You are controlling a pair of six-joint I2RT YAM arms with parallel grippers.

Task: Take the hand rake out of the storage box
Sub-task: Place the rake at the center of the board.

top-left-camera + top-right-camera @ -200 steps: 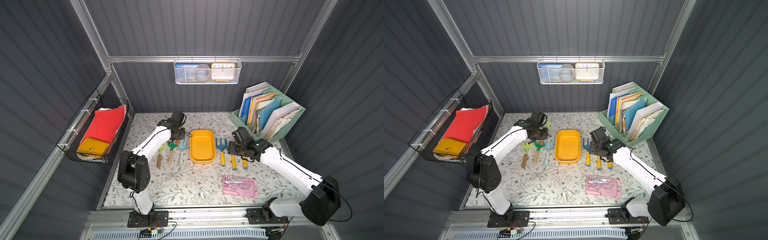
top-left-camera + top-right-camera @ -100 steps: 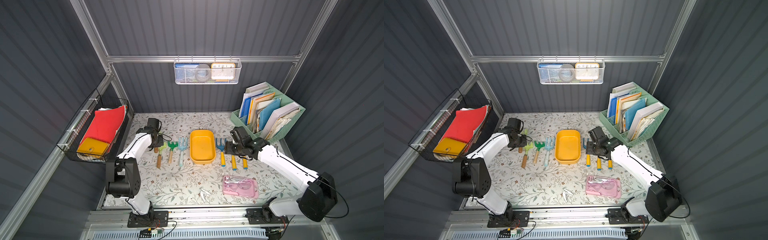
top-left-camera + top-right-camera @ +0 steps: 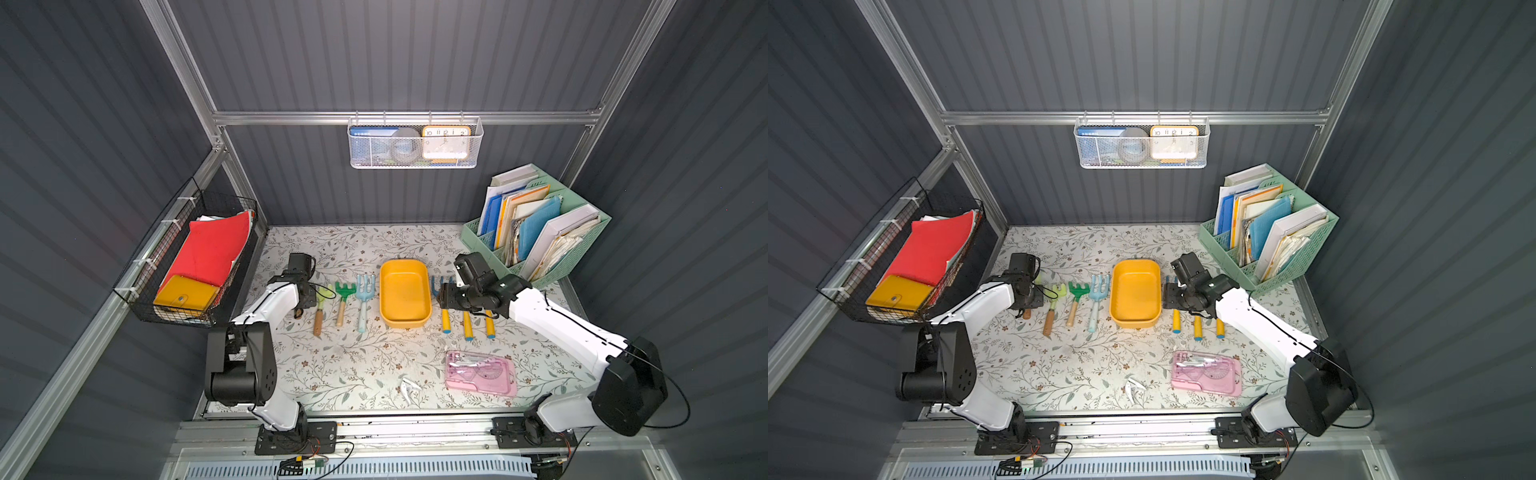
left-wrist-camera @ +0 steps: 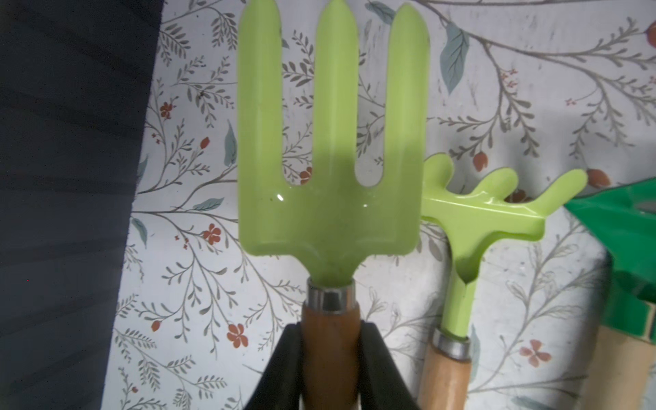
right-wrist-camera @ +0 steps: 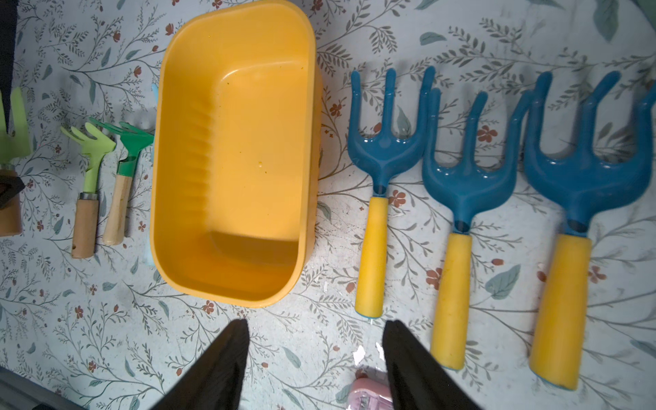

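The yellow storage box stands mid-table with nothing inside, as the right wrist view also shows. My left gripper is shut on the brown wooden handle of the hand rake, which has a light-green three-tine head. It is held low over the table at the far left of the tool row; whether it touches the table I cannot tell. My right gripper is open and holds nothing, hovering just right of the box.
Left of the box lie a light-green rake, a green rake and a pale blue fork. On its right are three blue rakes with yellow handles. A pink case lies front right, a mint file organizer back right.
My left arm has swung away from the box to the far left and then forward, carrying the hand rake. The right gripper has barely moved.
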